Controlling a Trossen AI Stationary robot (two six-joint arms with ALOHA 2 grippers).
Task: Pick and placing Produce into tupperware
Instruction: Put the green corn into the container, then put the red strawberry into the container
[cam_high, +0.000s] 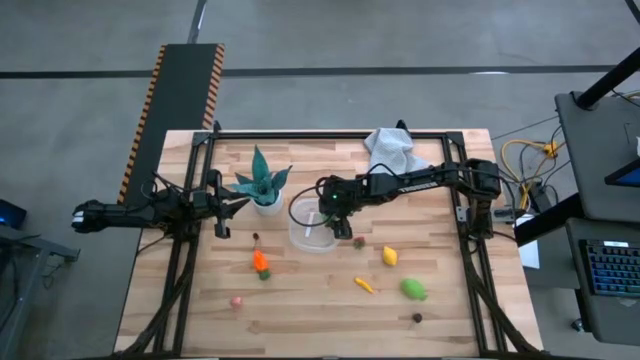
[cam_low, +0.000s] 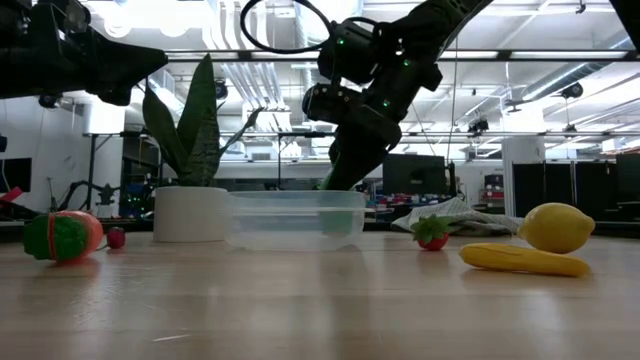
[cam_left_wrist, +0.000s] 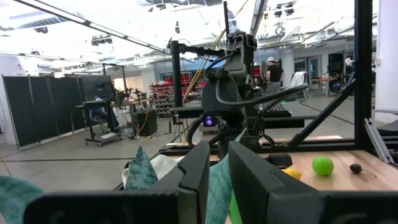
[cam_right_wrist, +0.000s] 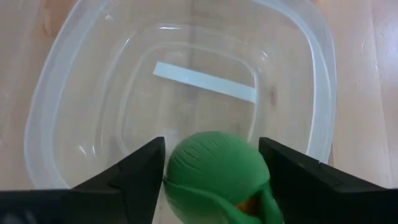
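The tupperware, a clear tub with rounded corners, stands on its base at mid-table, next to the potted plant. My right gripper hangs over the tub's opening, shut on a round green piece of produce. In the low view it reaches down to the tub's rim. My left gripper waits at the table's left side, its fingers close together on nothing. Other produce lies on the wood: a lemon, a green piece and an orange-and-green piece. My right gripper pinches the green piece by two opposite sides between its two fingers. The fingers slant down from the table's right side. The piece hangs lifted clear, over the inside of the tub and above its floor.
A pale cloth lies at the far edge. Near the tub lie a small strawberry-like piece and a long yellow piece. A pink piece and a dark piece lie toward the near edge. Black frame rails run along both sides.
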